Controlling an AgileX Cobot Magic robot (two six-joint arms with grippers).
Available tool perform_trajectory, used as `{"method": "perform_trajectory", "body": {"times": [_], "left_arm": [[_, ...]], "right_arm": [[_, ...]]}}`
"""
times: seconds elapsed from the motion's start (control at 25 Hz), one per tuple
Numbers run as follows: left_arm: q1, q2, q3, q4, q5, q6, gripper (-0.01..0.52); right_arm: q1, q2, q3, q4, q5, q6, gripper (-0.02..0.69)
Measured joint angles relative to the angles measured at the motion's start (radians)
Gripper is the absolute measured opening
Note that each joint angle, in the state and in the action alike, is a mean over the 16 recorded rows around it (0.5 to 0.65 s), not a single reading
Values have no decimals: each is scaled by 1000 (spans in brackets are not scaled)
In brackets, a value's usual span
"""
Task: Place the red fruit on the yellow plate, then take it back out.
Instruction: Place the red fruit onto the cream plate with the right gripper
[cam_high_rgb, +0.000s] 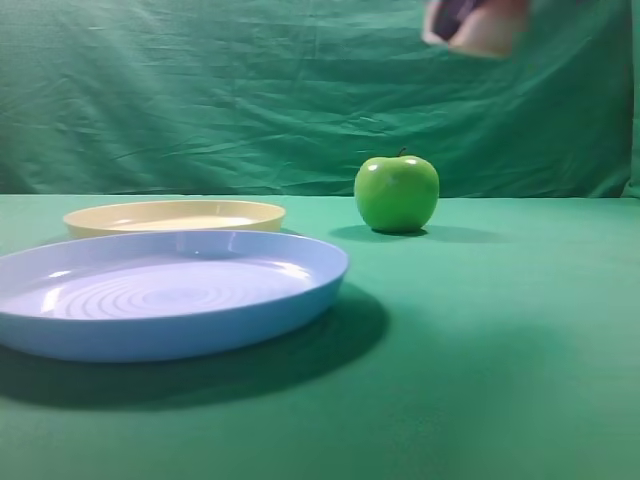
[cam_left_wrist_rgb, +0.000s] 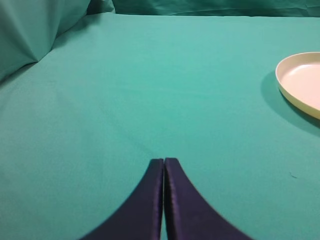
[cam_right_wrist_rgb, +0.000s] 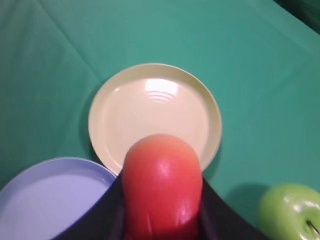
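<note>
you've got the red fruit (cam_right_wrist_rgb: 161, 187) clenched in the right end effector (cam_right_wrist_rgb: 162, 200), held in the air above the near rim of the yellow plate (cam_right_wrist_rgb: 155, 112). it looks smooth, round and likely light, so it may slip; grip across its widest part. the left end effector (cam_left_wrist_rgb: 164, 165) is closed on nothing. no writing shows anywhere.

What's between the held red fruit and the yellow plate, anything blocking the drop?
Nothing visible. The right gripper holds the red fruit in the air above the yellow plate, which is bare. The blue plate lies beside it and the green apple sits off to the other side.
</note>
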Motion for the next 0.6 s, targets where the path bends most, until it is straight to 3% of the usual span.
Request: {"method": "perform_trajectory", "body": {"times": [0.44,0.6], "left_arm": [[0,0,0,0,0,0,0],[0,0,0,0,0,0,0]], "right_arm": [[101,362,-256,20,-89,-55,206],[103,458,-308,30,-131,-78,244]]}}
